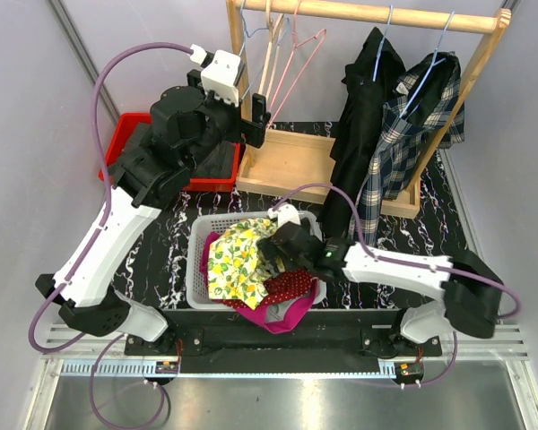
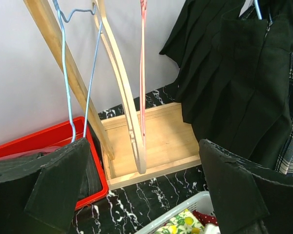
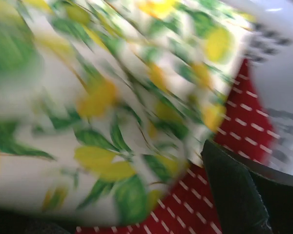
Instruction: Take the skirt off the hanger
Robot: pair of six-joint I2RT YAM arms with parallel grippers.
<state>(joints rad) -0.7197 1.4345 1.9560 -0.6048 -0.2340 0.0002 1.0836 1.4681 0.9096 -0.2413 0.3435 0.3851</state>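
In basket (image 1: 195, 269) — right pincer (image 1: 271, 245), seemingly half-hidden

Basket (image 1: 195, 262) of clothes (image 1: 233, 260) sits before the rack (image 1: 359, 12) — bin (image 1: 124, 134) left of the rack, garments (image 1: 403, 134) hanging at its right.
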